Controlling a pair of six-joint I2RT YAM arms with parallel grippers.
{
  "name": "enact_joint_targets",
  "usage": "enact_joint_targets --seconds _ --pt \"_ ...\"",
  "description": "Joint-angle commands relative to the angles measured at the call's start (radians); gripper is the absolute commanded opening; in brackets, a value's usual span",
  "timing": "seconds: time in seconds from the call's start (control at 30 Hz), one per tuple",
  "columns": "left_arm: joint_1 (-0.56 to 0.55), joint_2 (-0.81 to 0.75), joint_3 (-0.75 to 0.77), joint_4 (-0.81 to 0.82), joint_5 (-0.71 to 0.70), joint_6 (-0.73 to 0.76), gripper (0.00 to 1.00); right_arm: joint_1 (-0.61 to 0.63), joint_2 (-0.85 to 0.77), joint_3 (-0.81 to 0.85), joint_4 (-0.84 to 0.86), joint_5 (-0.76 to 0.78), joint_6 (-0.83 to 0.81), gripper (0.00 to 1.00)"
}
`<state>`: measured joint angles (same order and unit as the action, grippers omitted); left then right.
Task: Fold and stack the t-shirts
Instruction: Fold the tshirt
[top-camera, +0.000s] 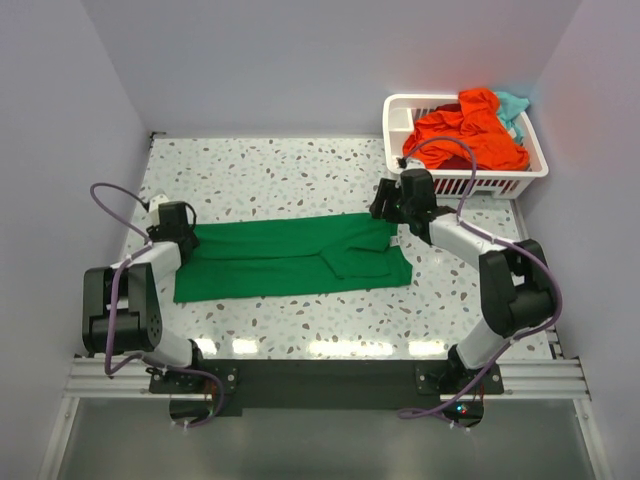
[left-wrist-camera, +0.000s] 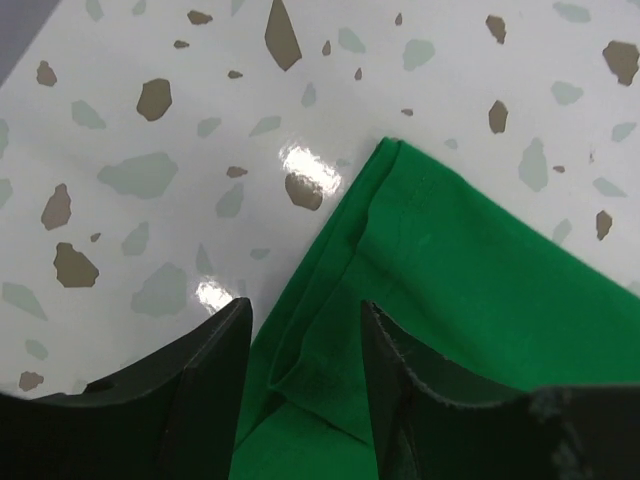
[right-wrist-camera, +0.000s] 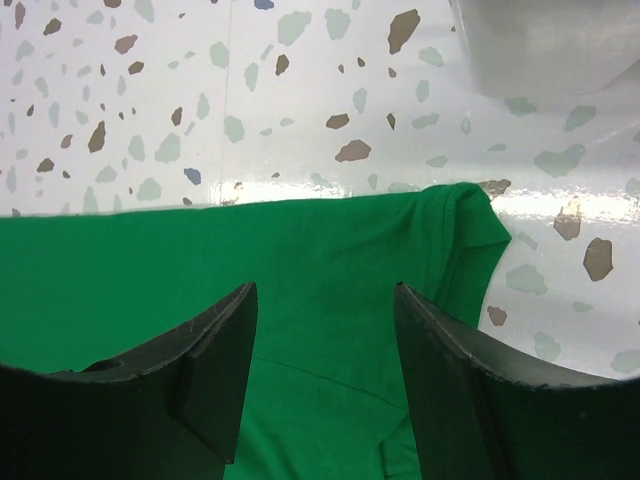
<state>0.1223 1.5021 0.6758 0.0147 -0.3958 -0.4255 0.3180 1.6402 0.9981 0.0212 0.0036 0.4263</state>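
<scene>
terrazzo tabletop (top-camera: 300, 170), pale walls (top-camera: 300, 60), green t-shirt (top-camera: 290, 262) laid out, left gripper (left-wrist-camera: 305, 310) and right gripper (right-wrist-camera: 325, 295) parted

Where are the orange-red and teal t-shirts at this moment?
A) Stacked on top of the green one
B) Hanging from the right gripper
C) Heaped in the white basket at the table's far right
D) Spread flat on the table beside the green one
C: the orange-red t-shirt and teal t-shirt lie heaped in the white basket, while only the green t-shirt lies on the table.

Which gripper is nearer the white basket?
Right. The right gripper sits just in front of the basket; the left gripper is at the far end of the green shirt.
</scene>
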Motion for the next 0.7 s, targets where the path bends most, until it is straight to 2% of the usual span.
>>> enact_joint_targets --seconds 0.0,0.23,0.33,0.67 --pt "0.002 -0.055 -0.028 -0.002 0.026 0.016 0.5 -0.003 -0.036 -0.009 0.051 -0.034 0.005 0.61" --pt "0.004 -0.086 -0.076 0.01 0.054 0.007 0.47 -0.003 -0.029 -0.012 0.056 -0.05 0.009 0.61" --pt "0.002 -0.082 -0.078 0.016 0.054 0.007 0.4 -0.002 -0.036 -0.018 0.059 -0.05 0.009 0.61" --pt "0.002 -0.069 -0.073 0.025 0.043 0.011 0.05 -0.002 -0.039 -0.024 0.059 -0.044 0.009 0.61"
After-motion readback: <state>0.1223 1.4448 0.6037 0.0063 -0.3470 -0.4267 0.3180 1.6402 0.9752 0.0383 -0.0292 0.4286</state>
